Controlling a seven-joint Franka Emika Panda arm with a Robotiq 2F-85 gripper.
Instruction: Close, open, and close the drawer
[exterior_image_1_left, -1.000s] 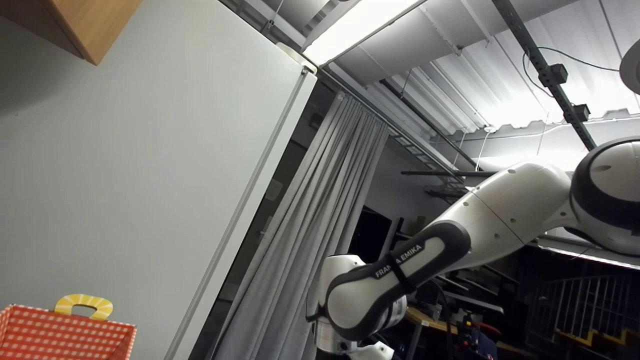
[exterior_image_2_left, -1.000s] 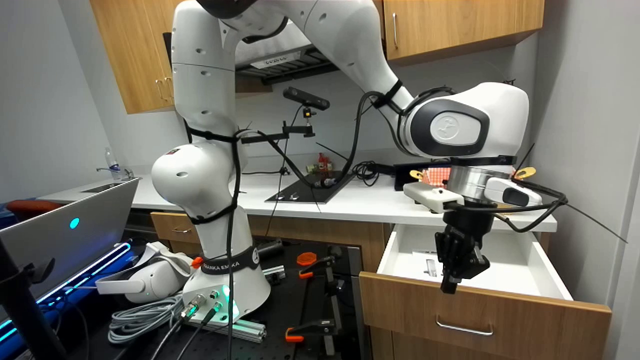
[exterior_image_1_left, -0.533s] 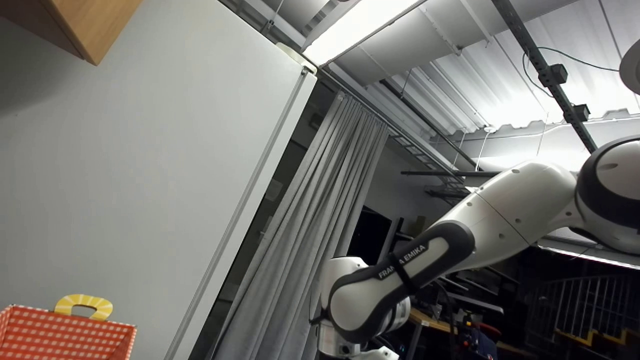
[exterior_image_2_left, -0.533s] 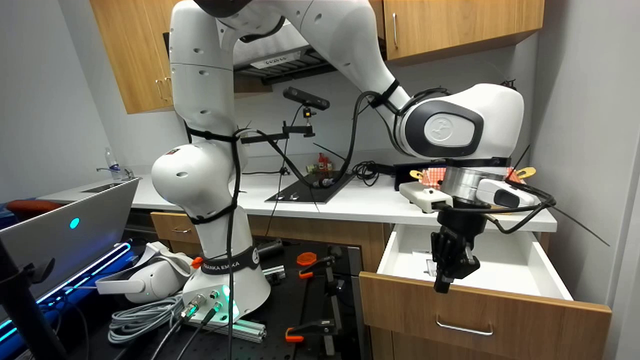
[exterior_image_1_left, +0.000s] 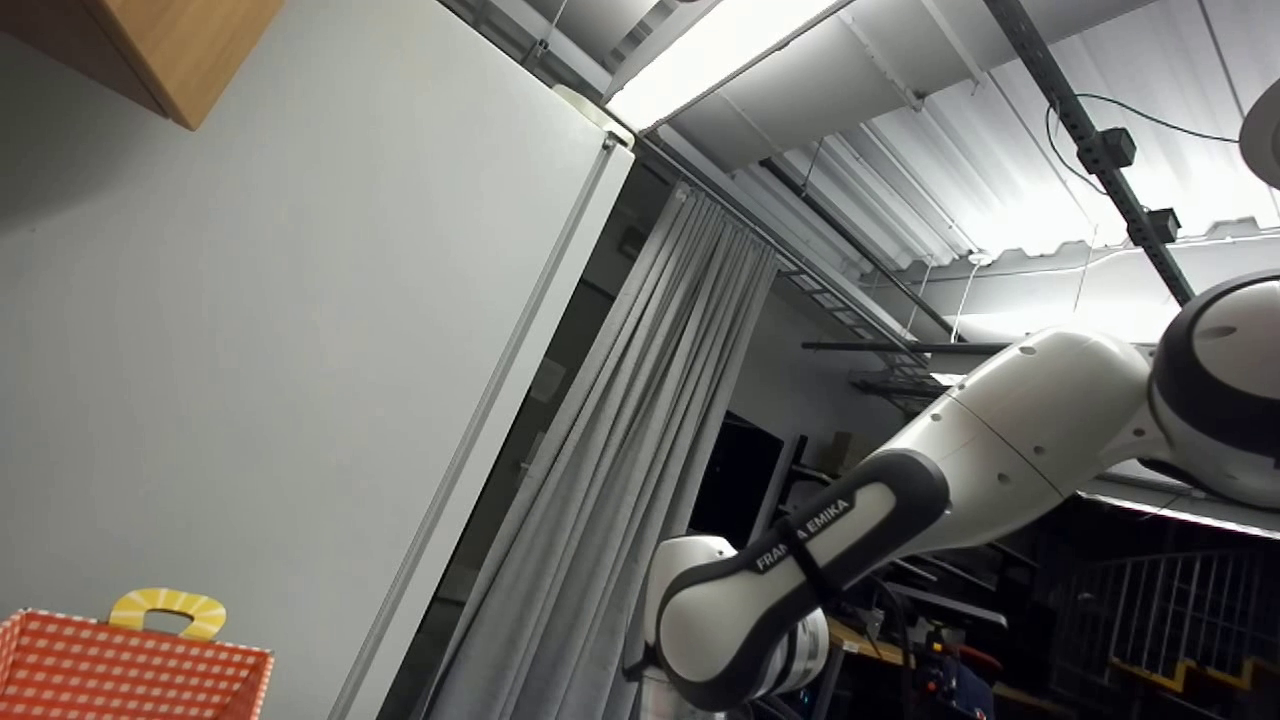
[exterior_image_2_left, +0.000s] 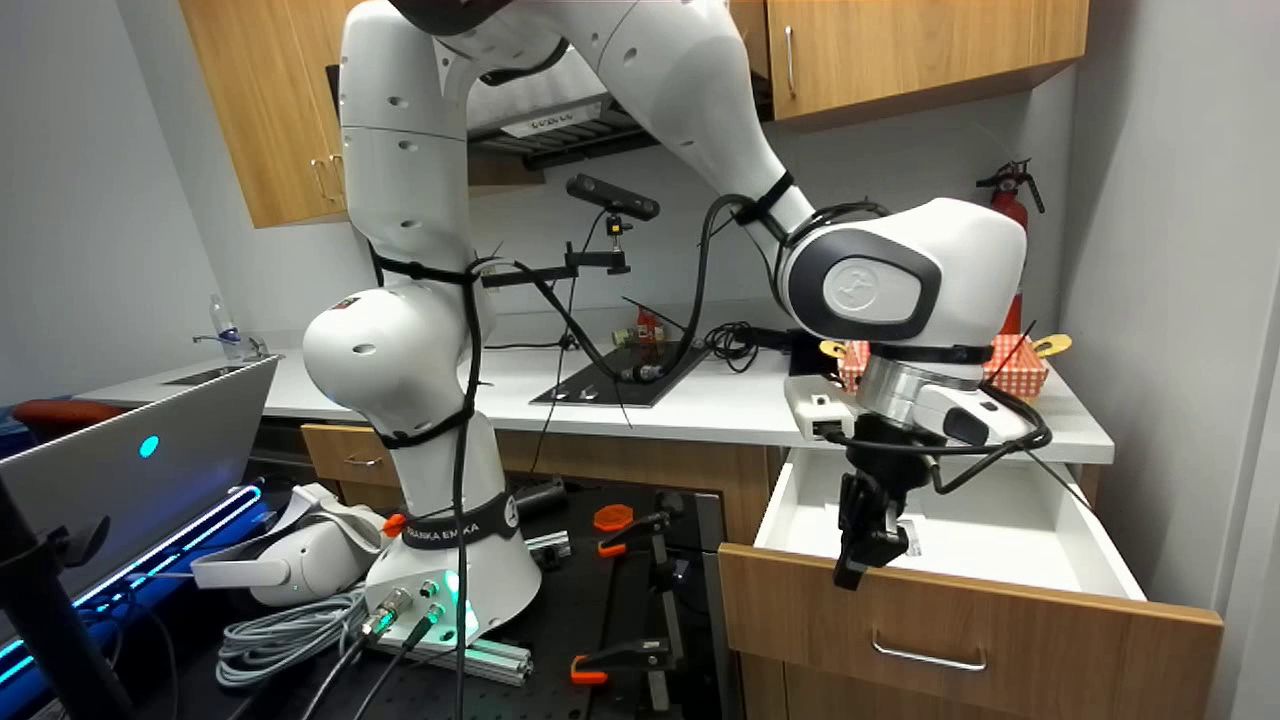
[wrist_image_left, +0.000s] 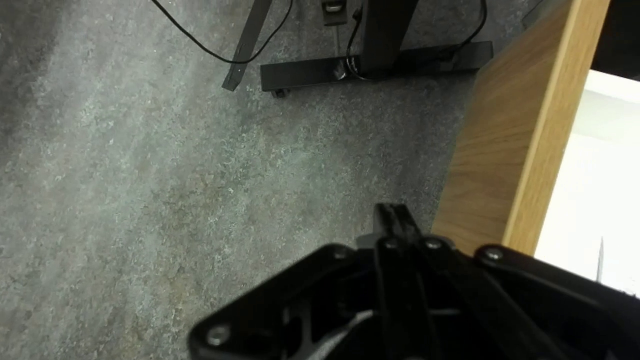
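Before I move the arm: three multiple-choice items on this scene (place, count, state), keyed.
1. Where is the red-and-white checked box?
A) on the grey floor
B) on the white countertop
C) on the black cooktop

2. How many curved metal bar handles show on the wide wood-fronted drawer?
A) one
B) two
C) three

3. How does that drawer stand?
A) shut
B) missing its front
C) pulled open

1 B: an exterior view shows it there.
2 A: the front shows whole, with just one.
3 C: its white interior shows, also in the wrist view.
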